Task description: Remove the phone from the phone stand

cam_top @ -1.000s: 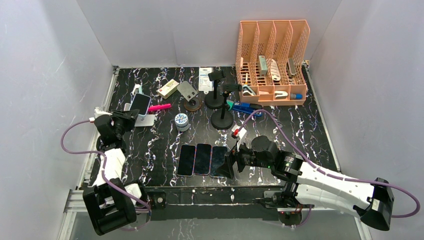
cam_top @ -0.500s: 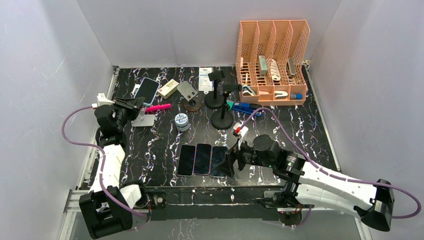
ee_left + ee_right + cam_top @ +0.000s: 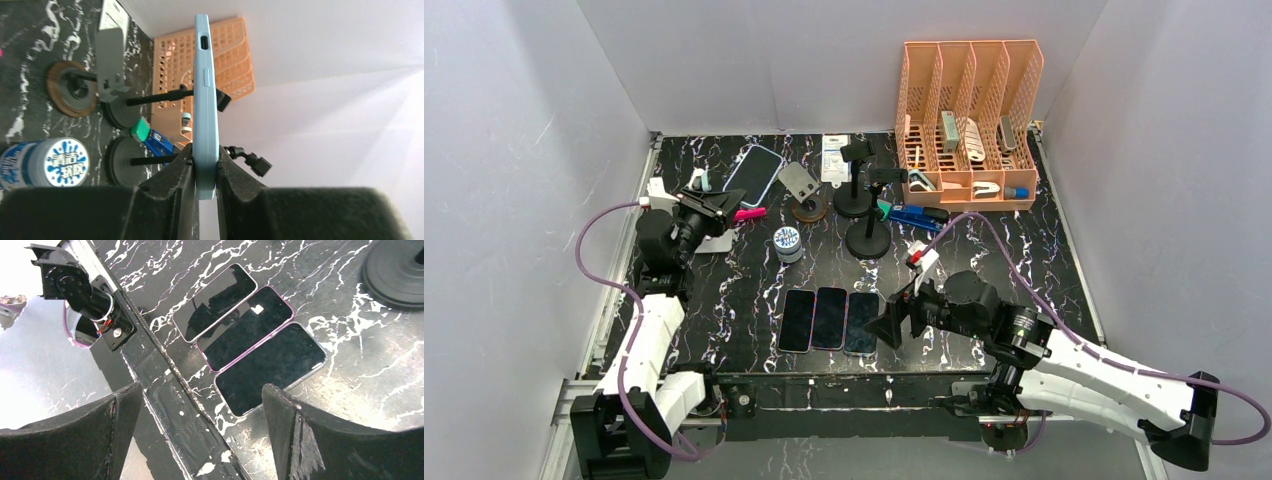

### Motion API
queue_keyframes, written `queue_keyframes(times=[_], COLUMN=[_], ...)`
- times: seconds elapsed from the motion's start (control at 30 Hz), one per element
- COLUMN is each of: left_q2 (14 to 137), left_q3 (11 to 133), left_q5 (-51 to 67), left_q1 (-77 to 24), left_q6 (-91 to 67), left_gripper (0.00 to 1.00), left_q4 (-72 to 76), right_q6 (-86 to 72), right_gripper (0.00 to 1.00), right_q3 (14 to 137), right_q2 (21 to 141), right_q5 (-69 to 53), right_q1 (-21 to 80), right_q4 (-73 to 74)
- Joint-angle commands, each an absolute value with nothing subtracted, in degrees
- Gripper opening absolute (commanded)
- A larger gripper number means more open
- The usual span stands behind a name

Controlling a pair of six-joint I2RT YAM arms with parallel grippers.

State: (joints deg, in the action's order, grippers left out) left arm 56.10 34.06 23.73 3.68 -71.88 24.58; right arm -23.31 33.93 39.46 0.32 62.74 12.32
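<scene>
The left tool (image 3: 205, 172) is clenched on the lower end of the pale blue phone (image 3: 755, 175), a finger pressed to each face, and it holds it roughly flat, screen up, in the air. A second ago that phone was leaning in the white phone stand (image 3: 712, 240) at the left of the bench (image 3: 1024, 260); now it has been carried up and toward the back wall, well apart from the stand, which has stayed where it was. The left arm has stretched forward with it. Just under the tool lies a pink pen (image 3: 746, 213). To the phone's right is a grey holder (image 3: 801, 188) on a round wooden base, with the black stands (image 3: 869, 235) beyond it and the orange rack (image 3: 969, 120) at the back. A jar (image 3: 787, 241) with a blue-and-white lid sits nearer the middle. The right tool (image 3: 890, 326) has drifted slightly to the right and hangs with its jaws spread wide, gripping nothing, just beside the three phones (image 3: 250, 335) lying flat in a row.
</scene>
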Motion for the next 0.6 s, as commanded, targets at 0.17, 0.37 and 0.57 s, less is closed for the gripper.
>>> queue_keyframes(times=[0.17,0.37,0.57], left_q2=[49.00,45.72,40.54], left_q3=[32.03,29.83,28.27], left_q5=[26.09,27.73,31.67], left_q1=[-4.03,-8.78,-12.84], left_q6=[-75.36,-74.64,-72.40], left_gripper=[0.00,0.00,0.00], left_q4=[31.20,31.14,28.21], right_q6=[-25.30,-27.87,-29.11], right_gripper=[0.96,0.96,0.96], right_q3=[32.85,31.47,32.25], right_q2=[32.89,31.16,31.33], right_q5=[7.64,9.17,11.35], right_q1=[62.81,62.84,62.79], right_q4=[16.59,17.57,18.64])
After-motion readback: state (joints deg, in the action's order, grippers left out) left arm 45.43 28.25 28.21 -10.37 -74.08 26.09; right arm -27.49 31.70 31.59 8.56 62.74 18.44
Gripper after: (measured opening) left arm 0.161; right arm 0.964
